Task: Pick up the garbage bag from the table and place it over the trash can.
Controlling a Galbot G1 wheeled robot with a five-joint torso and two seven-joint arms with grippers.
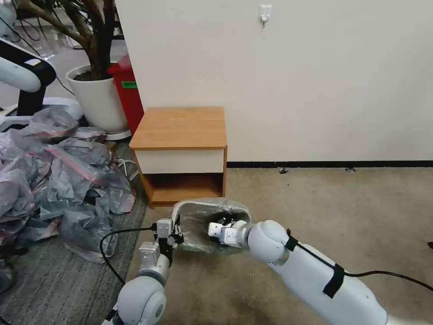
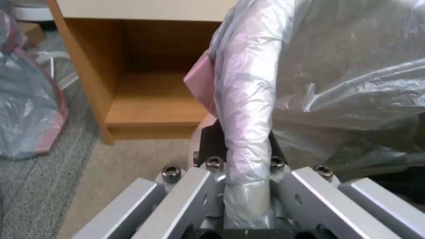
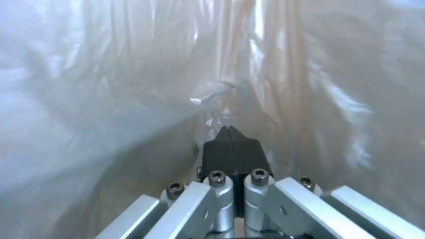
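The garbage bag point(image 1: 198, 225), thin grey film with a pink edge, is draped over the trash can point(image 1: 198, 206), which stands on the floor in front of the table point(image 1: 180, 126). My left gripper point(image 1: 177, 232) sits on the can's left rim. In the left wrist view its fingers point(image 2: 212, 142) clamp the bag-covered rim point(image 2: 248, 99). My right gripper point(image 1: 215, 228) reaches down inside the lined can. In the right wrist view it point(image 3: 229, 129) is shut, tips against a fold of the bag point(image 3: 111, 99), with film all around.
A heap of similar grey-pink bags point(image 1: 54, 171) covers the floor at the left. Behind it stand a white plant pot point(image 1: 97, 97) and a red bin point(image 1: 128, 90). Open carpet point(image 1: 338, 212) lies to the right. The wall is close behind the table.
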